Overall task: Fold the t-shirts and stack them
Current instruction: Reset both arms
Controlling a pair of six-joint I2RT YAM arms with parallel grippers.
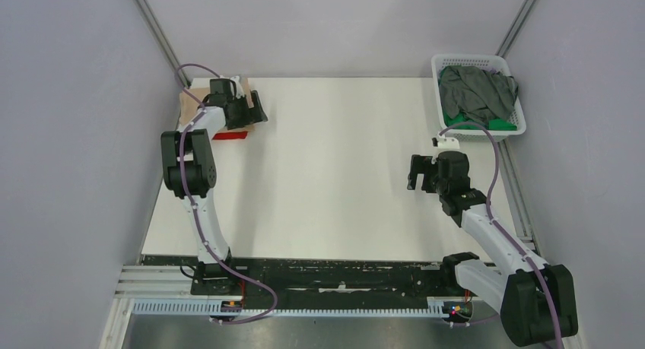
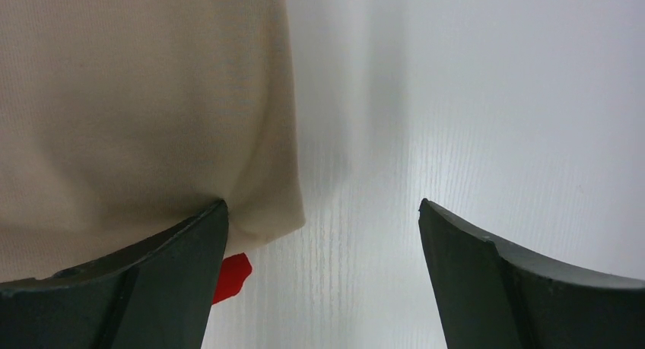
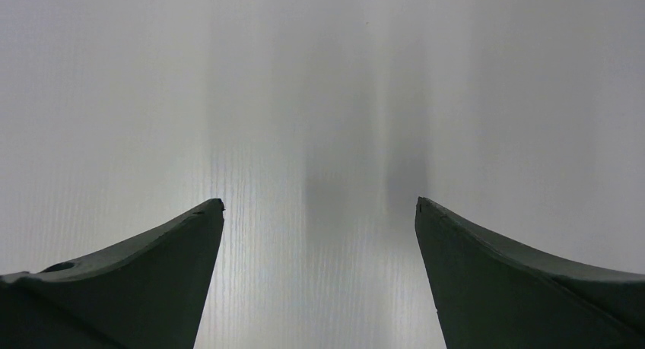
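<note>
**Top view.** White table (image 1: 335,166). The left gripper (image 1: 255,107) is at the far left corner, over a beige shirt (image 1: 185,103) that the arm mostly hides. A strip of red shirt (image 1: 230,135) shows at the near side of the arm. The right gripper (image 1: 416,172) is over bare table on the right side, well apart from any cloth. A white basket (image 1: 475,60) sits at the far right corner. It holds a crumpled grey shirt (image 1: 479,90) on top and a green shirt (image 1: 498,125) showing beneath at the near edge. Finger spread is hard to read from here.

**Left wrist.** The left gripper (image 2: 323,208) has its fingers wide apart with nothing between them. The beige shirt (image 2: 137,98) fills the upper left as a smooth folded edge. One finger overlaps its lower edge, but I cannot tell whether they touch. A corner of the red shirt (image 2: 232,277) peeks out below the beige one. The basket is not visible here.

**Right wrist.** The right gripper (image 3: 319,204) is spread wide and empty. Only the table (image 3: 319,98) and soft shadows lie beneath it, with no shirt in sight.
</note>
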